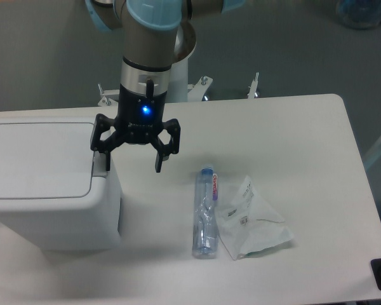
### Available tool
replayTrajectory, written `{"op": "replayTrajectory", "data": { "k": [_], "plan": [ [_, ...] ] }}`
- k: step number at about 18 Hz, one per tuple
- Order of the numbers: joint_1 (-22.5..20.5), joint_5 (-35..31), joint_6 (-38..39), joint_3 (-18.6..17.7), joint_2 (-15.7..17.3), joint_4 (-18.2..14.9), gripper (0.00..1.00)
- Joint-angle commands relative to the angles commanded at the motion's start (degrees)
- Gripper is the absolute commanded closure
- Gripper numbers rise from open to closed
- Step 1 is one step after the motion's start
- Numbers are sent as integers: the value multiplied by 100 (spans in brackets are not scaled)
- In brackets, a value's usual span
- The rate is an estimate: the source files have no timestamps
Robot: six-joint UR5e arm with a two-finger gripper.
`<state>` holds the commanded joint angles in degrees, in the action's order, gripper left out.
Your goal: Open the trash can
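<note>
white table (305, 140) | trash can (44, 184) lid closed | gripper (133, 162) spread at tab

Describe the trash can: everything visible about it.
The trash can is a large boxy white bin, plastic by its look, with rounded corners, standing upright on the table's left side and partly cut off by the frame's left edge. Its flat white lid lies closed. A small grey tab sits at the lid's right edge. The open hand has one finger at that tab; whether it touches cannot be told.
</note>
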<state>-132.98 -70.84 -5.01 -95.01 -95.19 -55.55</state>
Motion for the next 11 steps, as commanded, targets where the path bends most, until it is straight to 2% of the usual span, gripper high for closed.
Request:
{"op": "replayTrajectory", "data": {
  "k": [8,11],
  "plan": [
    [0,0,0,9,-18,0,0],
    [-9,131,0,96,70,0,0]
  ]
}}
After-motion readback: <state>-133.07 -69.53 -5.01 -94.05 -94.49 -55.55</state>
